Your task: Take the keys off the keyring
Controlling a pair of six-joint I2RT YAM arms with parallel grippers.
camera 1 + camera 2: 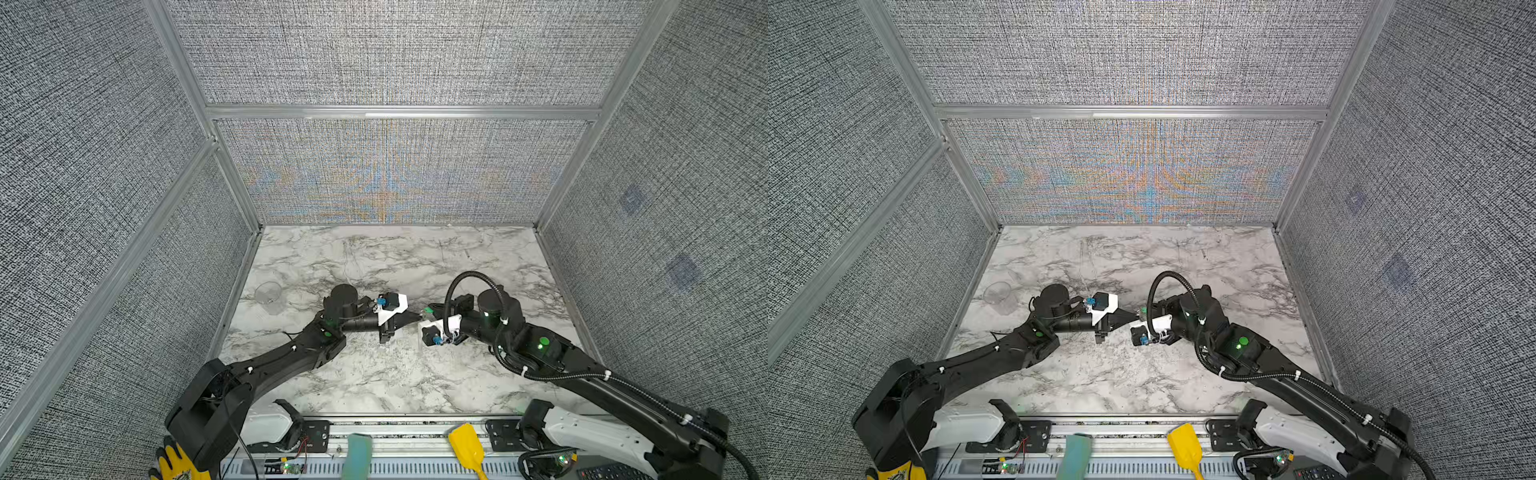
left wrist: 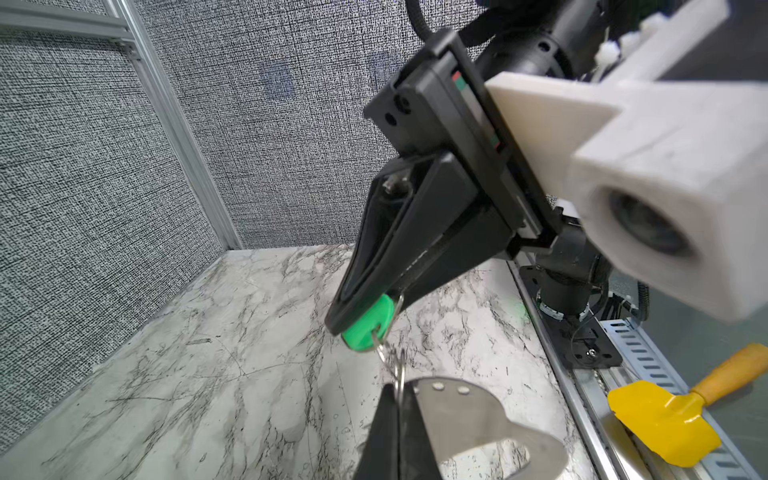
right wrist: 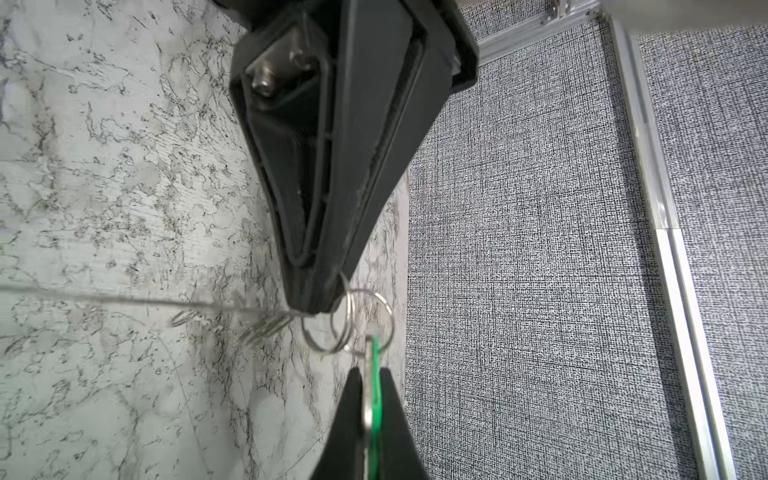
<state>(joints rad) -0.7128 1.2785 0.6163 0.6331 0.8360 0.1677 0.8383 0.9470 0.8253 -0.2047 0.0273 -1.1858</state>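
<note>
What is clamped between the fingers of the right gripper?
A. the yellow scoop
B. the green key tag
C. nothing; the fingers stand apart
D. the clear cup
B: in the left wrist view the right gripper is shut on the green key tag, and the tag's small metal ring sticks out past the fingertips.

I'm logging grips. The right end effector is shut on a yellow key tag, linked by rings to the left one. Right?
No: the key tag in the right end effector is green, not yellow; the left wrist view shows it. The rest holds.
</note>
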